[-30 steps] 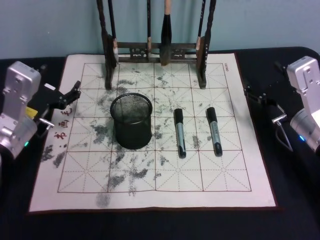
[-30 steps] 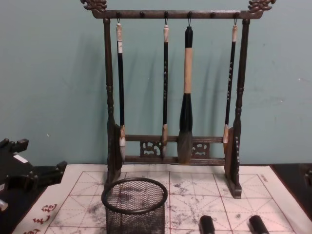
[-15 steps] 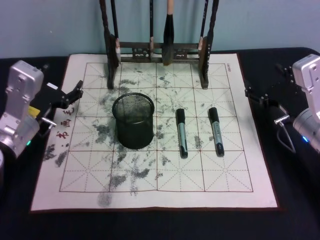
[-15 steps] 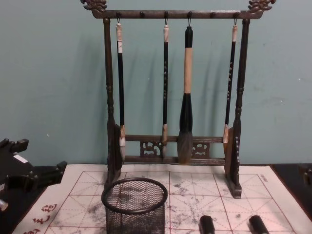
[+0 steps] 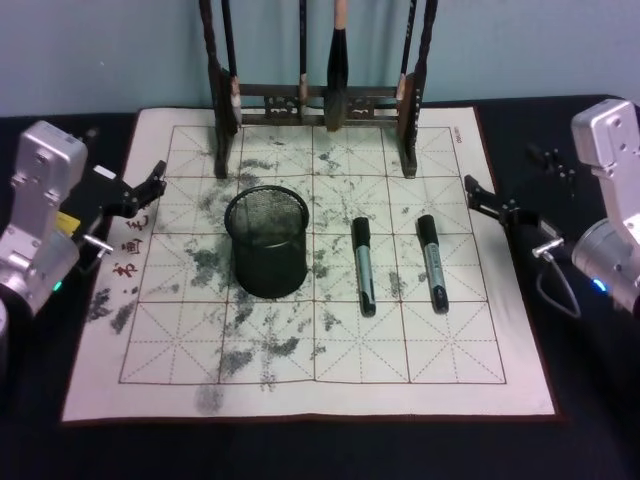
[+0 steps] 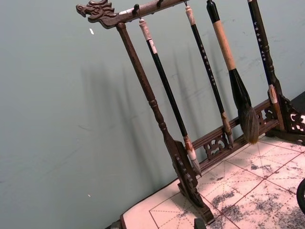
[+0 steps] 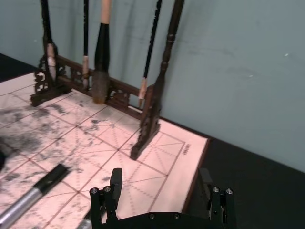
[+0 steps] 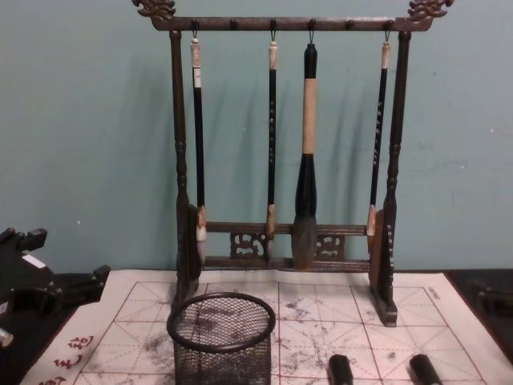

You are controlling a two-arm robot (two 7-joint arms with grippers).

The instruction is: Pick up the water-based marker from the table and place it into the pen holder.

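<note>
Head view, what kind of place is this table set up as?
Probably a calligraphy desk: a wooden brush rack hung with brushes, a red-gridded felt mat stained with ink, and a mesh pen holder.

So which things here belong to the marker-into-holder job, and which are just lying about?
Job: black-capped grey marker nearest the holder; matching second marker to its right; black wire-mesh cylindrical pen holder; white red-gridded felt mat; open right pincer at the mat's right edge; left pincer at its left edge.
Lying about: tall dark wooden brush rack; four hanging brushes.
</note>
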